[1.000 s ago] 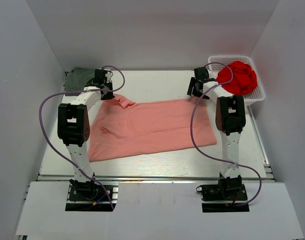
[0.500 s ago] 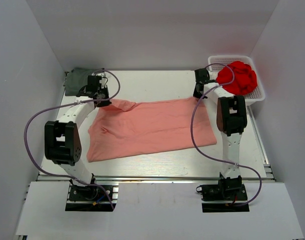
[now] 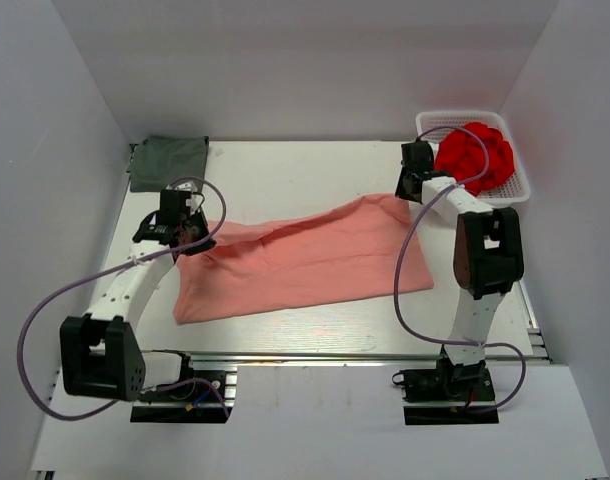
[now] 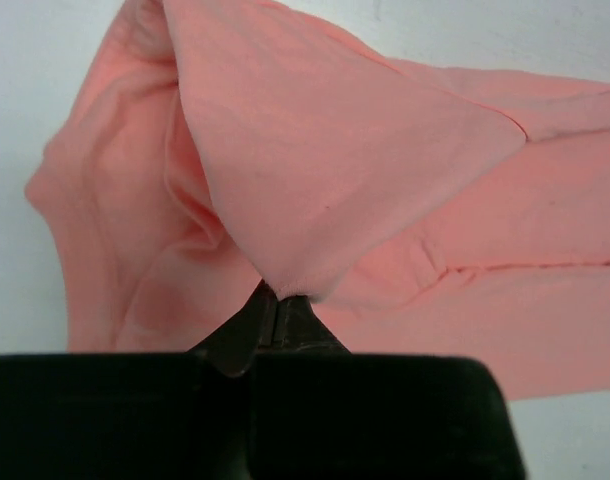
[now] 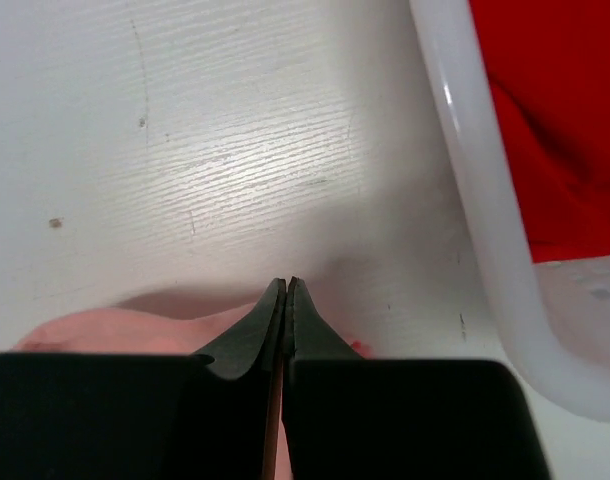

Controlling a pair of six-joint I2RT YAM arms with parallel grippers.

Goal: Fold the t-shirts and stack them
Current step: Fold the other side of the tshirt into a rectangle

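Pinching the salmon t-shirt, both arms' jaws are closed; the white basket holds red cloth.

pink t-shirt: soft matt cloth | table: white grained wood, matt | basket: glossy white plastic

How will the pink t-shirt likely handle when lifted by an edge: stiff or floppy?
Probably very floppy: the pink t-shirt drapes in a soft cone from the left claw pinching it. Likely light, since that small pinch holds up a fold. It may drag and wrinkle rather than slide flat, judging by creases near the grip.
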